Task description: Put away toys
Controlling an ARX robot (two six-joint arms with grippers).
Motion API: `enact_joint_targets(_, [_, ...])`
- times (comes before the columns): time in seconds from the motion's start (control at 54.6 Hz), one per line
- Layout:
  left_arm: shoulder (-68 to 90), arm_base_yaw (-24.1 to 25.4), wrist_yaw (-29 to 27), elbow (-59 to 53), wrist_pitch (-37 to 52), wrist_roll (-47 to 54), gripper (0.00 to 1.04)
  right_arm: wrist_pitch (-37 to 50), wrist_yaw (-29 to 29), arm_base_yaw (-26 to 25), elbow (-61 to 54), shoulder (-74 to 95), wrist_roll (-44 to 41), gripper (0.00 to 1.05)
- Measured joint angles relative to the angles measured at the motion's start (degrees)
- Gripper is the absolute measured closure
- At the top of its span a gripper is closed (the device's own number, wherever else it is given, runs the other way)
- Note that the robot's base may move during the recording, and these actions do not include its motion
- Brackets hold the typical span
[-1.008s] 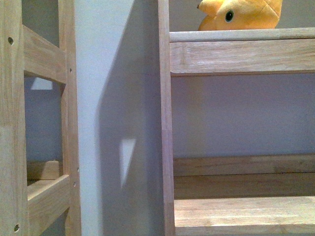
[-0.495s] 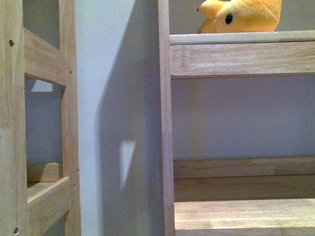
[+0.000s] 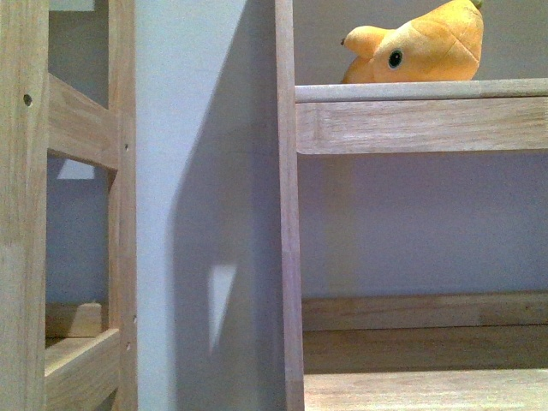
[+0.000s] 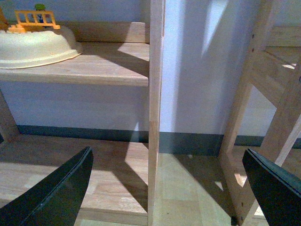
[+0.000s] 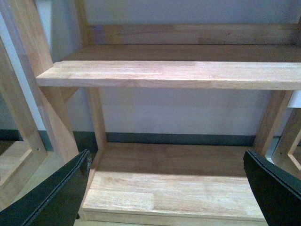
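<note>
Front view: the plush toy [image 3: 417, 50] lies on the upper shelf [image 3: 419, 91] of the right wooden rack, at about 1 o'clock in the frame, snout toward 9 o'clock, black bead eye visible. Its top is cut off by the frame edge. A second wooden rack [image 3: 77, 214] stands at 9 o'clock, with pale wall [image 3: 201, 171] between the two. Neither tool appears in this view.

Left wrist view: left tool [image 4: 169, 188] spread wide, nothing between its dark fingers [image 4: 56, 193]. A cream bowl [image 4: 37, 47] with an orange fence-like toy piece [image 4: 33, 20] sits on a shelf ahead.

Right wrist view: right tool [image 5: 167, 188] also spread wide and empty, facing bare wooden shelves [image 5: 174, 73].

The plush toy shows in neither wrist view, so it is clear of both tools.
</note>
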Motion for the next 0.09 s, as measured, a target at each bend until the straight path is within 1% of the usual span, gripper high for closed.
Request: enact_joint_targets(0.092, [0.0,0.0,0.0,0.0,0.0,0.0,0.06,0.0,0.0,0.0,0.0,0.0,0.0,0.07])
